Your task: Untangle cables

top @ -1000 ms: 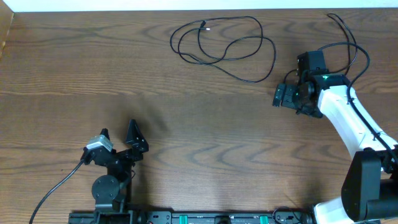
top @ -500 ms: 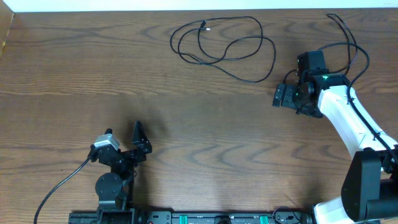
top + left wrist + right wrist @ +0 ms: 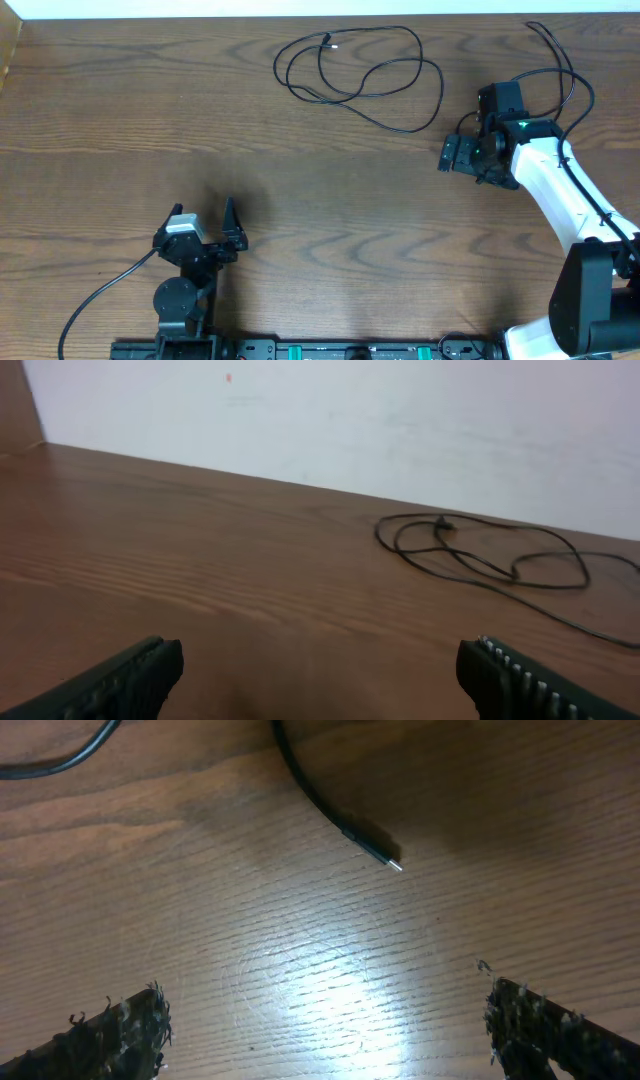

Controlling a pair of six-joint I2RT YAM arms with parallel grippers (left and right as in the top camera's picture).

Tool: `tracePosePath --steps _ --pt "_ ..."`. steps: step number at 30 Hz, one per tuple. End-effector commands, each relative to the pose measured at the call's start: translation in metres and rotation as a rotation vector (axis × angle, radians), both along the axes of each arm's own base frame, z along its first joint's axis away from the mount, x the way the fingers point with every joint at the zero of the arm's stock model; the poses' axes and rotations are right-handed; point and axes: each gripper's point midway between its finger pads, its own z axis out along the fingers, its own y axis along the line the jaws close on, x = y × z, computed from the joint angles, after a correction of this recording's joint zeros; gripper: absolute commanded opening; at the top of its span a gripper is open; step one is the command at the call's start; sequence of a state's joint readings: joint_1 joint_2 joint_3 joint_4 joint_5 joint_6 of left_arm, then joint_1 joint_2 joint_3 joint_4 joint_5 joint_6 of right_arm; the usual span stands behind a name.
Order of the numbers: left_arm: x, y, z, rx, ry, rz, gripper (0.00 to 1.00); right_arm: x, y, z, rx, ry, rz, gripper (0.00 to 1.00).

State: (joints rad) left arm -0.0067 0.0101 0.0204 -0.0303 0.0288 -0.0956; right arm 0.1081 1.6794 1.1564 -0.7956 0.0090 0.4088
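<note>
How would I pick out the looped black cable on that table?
Start at the wooden table and look to its far edge, along the white wall, a little right of centre. There a thin black cable lies in loose overlapping loops, one small plug end inside them. Unlike the black cord beside the white arm, it lies clear of both arms.

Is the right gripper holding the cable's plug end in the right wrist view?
No, the plug end lies on the table ahead of the right gripper, whose jaws stand open and empty.
</note>
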Motion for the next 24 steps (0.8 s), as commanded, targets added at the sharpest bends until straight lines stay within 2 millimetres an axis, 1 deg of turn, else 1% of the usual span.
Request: tracePosePath --steps 1,5,24 --pt "-0.0011 -0.0047 -0.0164 0.011 0.05 -0.03 0.92 -0.0004 -0.0002 0.0009 -0.012 -0.003 0.008 0.99" --pt "-0.001 -0.0047 -0.016 -0.07 0.048 -0.02 0.92 -0.0005 -0.0002 0.0009 -0.012 -0.002 0.008 0.99" --pt "-0.0008 -0.0047 -0.0156 -0.07 0.047 -0.019 0.93 -0.0005 -0.0002 0.0009 -0.012 -0.002 0.008 0.99"
